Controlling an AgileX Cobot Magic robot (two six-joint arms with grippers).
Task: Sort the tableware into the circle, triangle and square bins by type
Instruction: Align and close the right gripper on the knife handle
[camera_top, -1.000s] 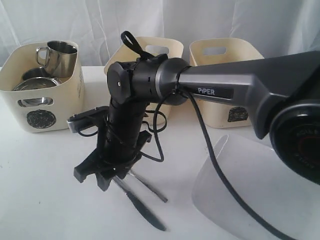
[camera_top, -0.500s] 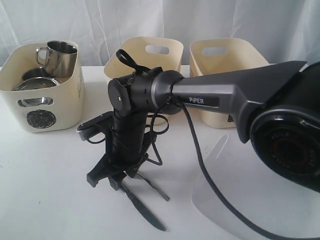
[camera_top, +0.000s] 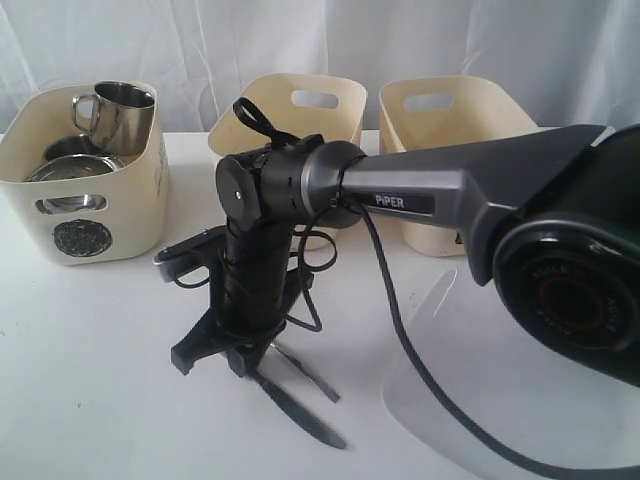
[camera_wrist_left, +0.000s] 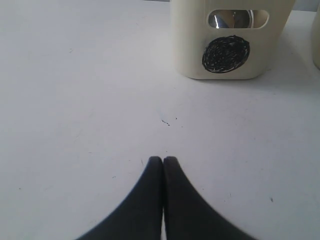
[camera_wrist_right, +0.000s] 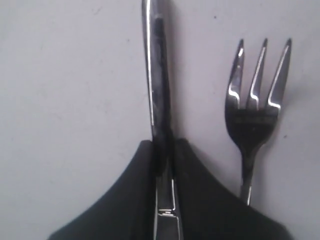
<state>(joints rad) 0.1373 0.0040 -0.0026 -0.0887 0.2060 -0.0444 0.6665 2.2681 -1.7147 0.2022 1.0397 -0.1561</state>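
Two fingers of my right hand (camera_wrist_right: 162, 146) are pinched on the knife (camera_wrist_right: 159, 90), one on each side, partway along it. The knife lies flat on the tabletop (camera_top: 80, 350), right under the arm and in front of the middle bin (camera_top: 290, 110).

It is hard and stiff and will not bend. It is also thin, shiny and slippery, so I think it could twist or slide out if my grip is weak. It looks light.

The fork (camera_wrist_right: 255, 115) lies just beside the knife, not touching it. One finger sits right by the fork's handle, so I could bump it when I lift. A big pale shape (camera_top: 420, 410) is near too.

My left hand (camera_wrist_left: 163, 161) is closed and holds nothing. It hangs over bare tabletop and faces the circle bin (camera_wrist_left: 190, 45), which has a shiny mug (camera_top: 118, 110) in it.
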